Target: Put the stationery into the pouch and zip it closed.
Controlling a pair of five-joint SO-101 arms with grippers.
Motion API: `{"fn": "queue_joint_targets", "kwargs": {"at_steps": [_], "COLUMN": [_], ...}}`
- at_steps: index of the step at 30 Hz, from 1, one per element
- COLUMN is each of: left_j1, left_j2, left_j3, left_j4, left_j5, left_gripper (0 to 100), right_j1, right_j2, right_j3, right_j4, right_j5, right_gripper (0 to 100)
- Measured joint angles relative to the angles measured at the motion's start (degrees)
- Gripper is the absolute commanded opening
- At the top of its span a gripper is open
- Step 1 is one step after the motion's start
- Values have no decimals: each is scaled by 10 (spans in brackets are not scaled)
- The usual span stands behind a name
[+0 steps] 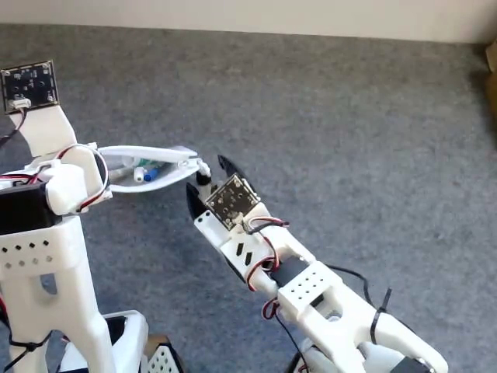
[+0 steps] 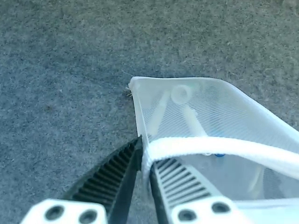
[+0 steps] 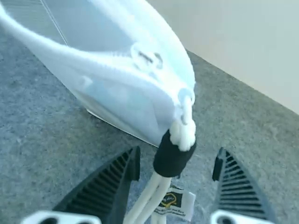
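Two ribbed black fingers of the left gripper are clenched on the rim of the pouch, a translucent white mesh bag edged with a thick woven zip band. It sits on the fuzzy grey table, between the two arms. The stationery inside shows as pale blurred tubes through the mesh, one blue-tipped, their number hard to make out. The right gripper stands released, jaws apart on either side of the zip pull, a black sleeve on knotted white cord whose far end is cut off
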Motion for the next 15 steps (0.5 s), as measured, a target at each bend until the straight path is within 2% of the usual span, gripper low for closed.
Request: {"fn": "queue_joint_targets", "kwargs": {"at_steps": [6,15], "left_j1": [0,0], "left_j2": [0,0], "left_j3": [0,0], "left_j4": [0,0], "left_j5": [0,0], "left_gripper": [11,11], "right_j1": [0,0], "right_j2": [0,0], "right_j3": [0,0], "right_j4": [0,0], "right_j5": [0,0], "right_gripper": [164,160]}}
